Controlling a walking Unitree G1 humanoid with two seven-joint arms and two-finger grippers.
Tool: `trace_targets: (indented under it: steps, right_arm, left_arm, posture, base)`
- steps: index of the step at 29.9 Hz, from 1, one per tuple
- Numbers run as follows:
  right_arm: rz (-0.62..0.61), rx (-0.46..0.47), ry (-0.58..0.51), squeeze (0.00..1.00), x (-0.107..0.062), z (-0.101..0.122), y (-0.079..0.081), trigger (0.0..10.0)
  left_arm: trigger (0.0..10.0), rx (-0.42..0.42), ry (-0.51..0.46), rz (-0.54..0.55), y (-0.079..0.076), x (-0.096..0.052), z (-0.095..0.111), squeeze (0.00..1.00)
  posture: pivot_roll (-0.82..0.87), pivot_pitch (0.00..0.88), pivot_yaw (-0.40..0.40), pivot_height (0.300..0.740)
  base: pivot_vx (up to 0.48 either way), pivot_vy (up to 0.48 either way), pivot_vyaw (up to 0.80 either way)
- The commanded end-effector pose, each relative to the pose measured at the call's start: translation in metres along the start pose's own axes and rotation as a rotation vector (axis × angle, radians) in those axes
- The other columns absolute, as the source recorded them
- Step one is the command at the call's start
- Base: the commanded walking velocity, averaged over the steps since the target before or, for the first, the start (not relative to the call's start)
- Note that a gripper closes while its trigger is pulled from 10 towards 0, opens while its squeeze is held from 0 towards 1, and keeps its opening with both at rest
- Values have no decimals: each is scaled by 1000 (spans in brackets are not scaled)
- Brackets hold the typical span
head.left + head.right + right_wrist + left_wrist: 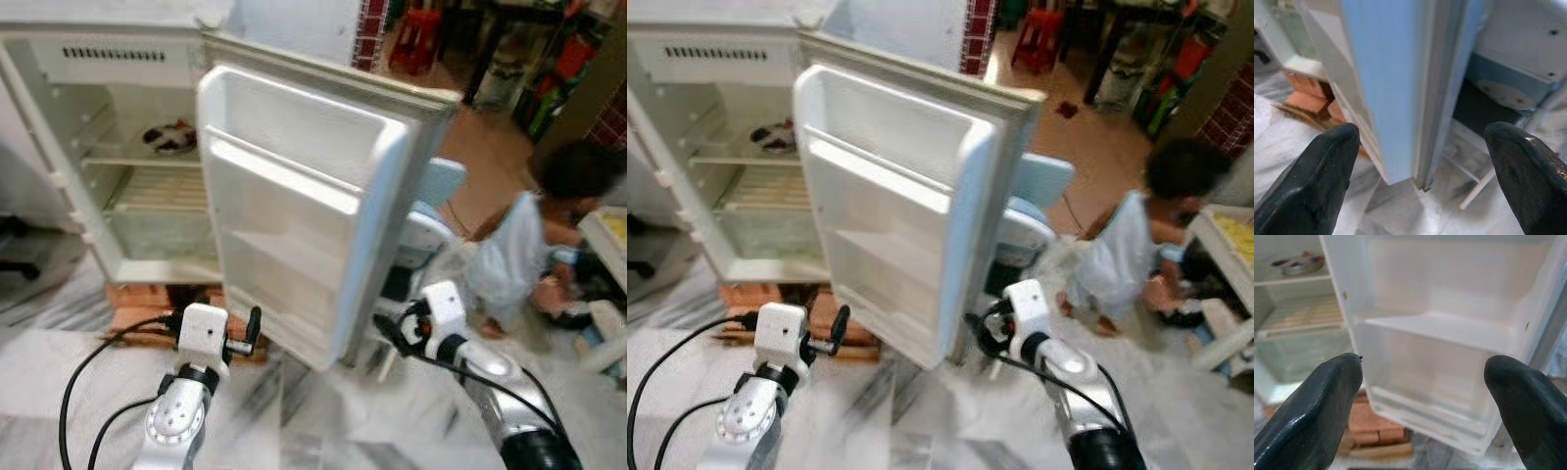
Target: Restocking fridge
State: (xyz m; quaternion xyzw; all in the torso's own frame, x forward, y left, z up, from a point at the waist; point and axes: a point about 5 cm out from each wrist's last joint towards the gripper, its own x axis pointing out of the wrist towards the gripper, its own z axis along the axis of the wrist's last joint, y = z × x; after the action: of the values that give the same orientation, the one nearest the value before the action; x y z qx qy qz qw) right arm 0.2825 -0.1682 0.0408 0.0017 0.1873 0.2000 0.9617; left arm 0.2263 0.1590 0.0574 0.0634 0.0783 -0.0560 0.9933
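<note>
Fridge (108,211) stood on bricks (137,304), door (294,211) swung wide for restocking. Left gripper (245,338) and right gripper (389,331) held wide apart, empty, flanking door's lower edge.

Both silver arms are reaching forward, held low. Left gripper (1422,382) is holding its fingers spread wide, gripping nothing. Right gripper (1422,147) likewise spread wide, gripping nothing.

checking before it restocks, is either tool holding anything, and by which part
Nothing is held. The left tool is open facing the fridge door; the right tool is open around the door's outer edge.
</note>
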Motion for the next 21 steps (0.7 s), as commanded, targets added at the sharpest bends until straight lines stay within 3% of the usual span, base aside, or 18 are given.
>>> trace_targets:
  steps: [1,6,12,14,18,21]
  right_arm:
    - [-57,-15,-44,0,2,9,-5,10000]
    - [-138,27,-136,0,2,20,-9,10000]
    - [-278,54,-252,0,0,36,-16,10000]
    - [-330,73,-287,0,-3,41,-20,10000]
    - [-407,88,-346,0,-15,48,-27,10000]
    - [-431,90,-359,0,-22,49,-29,10000]
  left_arm:
    - [10000,10,-16,18,3,2,3,0]
    - [10000,16,-23,45,7,2,4,0]
    - [10000,28,-24,75,13,3,3,0]
    - [10000,64,-58,86,16,2,7,0]
    - [10000,161,-192,132,27,-8,32,0]
    - [10000,192,-229,143,28,-14,41,0]
  posture:
    - [84,0,-38,740]
    - [82,0,-37,740]
    - [77,0,-34,740]
    - [77,0,-34,740]
    - [76,0,-32,740]
    - [86,0,-37,740]
  base:
    - [0,0,0]
    - [0,0,0]
    - [0,0,758]
    - [0,0,800]
    - [0,0,0]
    - [0,0,0]
